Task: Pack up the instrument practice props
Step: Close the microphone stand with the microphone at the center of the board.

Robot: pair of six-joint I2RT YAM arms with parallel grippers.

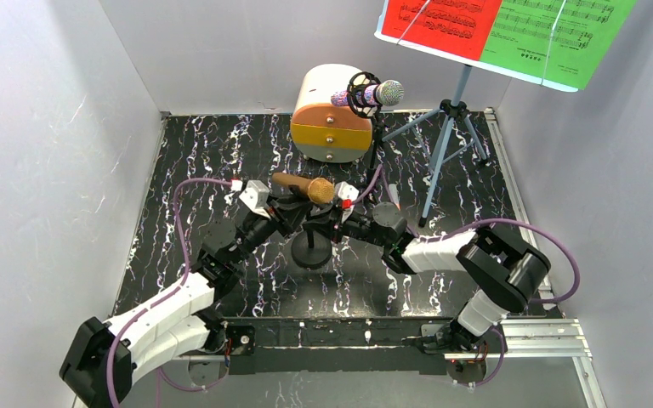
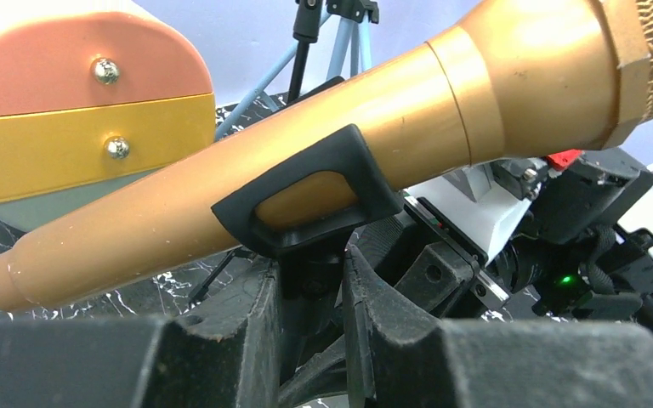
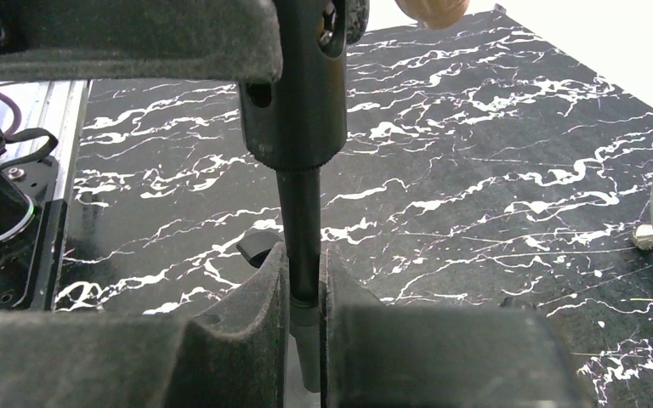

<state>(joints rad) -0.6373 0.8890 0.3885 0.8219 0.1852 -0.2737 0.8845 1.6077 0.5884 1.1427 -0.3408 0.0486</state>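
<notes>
The gold microphone (image 1: 304,187) (image 2: 323,144) lies tilted in the black clip (image 2: 306,208) of a small black mic stand (image 1: 310,248). My left gripper (image 2: 310,265) (image 1: 296,211) is shut on the stand's neck just under the clip. From the right, my right gripper (image 3: 306,265) (image 1: 333,223) is opening at the stand's thin pole (image 3: 303,212), lower down. The silver-headed purple microphone (image 1: 372,93) sits on its own stand at the back. Red (image 1: 442,19) and green (image 1: 553,34) music sheets rest on the pale-blue tripod (image 1: 449,140) at the back right.
The round cream-and-orange drawer cabinet (image 1: 332,119) (image 2: 76,110) stands at the back centre, just behind the gold microphone. Grey walls close in the marbled black tabletop (image 1: 187,187) on three sides. A metal rail (image 1: 510,195) runs along its right edge.
</notes>
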